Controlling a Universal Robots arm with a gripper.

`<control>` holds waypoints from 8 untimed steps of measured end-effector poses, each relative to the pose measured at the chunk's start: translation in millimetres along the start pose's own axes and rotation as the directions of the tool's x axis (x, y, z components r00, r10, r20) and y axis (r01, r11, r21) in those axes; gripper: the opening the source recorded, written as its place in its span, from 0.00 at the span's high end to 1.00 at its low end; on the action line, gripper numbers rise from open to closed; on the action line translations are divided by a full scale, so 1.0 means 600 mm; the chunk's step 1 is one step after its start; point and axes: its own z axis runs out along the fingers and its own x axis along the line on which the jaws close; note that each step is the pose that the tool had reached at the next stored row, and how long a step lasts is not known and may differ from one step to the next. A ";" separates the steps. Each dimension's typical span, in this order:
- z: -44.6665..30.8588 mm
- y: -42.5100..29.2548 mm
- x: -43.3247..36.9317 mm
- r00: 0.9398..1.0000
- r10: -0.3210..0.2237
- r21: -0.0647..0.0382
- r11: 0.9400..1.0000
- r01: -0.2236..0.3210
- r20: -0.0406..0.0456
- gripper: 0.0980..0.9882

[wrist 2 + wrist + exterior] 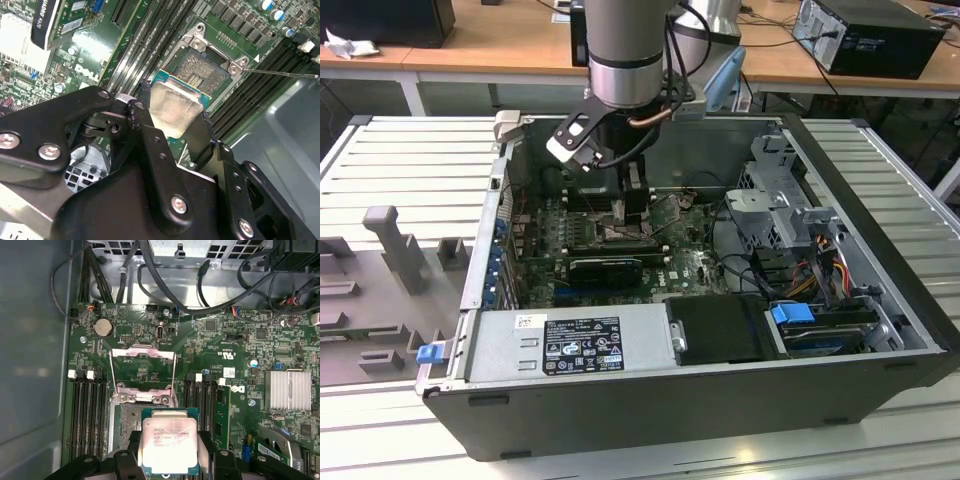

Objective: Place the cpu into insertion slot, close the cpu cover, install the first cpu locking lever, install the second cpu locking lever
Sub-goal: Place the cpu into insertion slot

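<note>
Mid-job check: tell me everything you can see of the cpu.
The cpu is a flat square chip: pale silvery metal top with faint print, thin green base showing at its edges. The gripper is shut on it, black fingers against two opposite sides. It sits roughly level over part of the open insertion slot; whether it touches the slot I cannot tell.

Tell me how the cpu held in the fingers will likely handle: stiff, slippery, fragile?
Probably stiff: the cpu lies flat between the fingers. Its smooth metal top looks slippery. The thin green edge suggests it is light and possibly fragile.
</note>
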 end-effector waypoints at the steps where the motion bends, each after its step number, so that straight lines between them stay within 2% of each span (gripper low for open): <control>1: 0.002 0.000 0.000 1.000 0.000 0.000 1.000 0.000 0.000 0.52; 8: 0.017 -0.002 0.005 1.000 0.000 0.000 1.000 0.000 0.000 0.52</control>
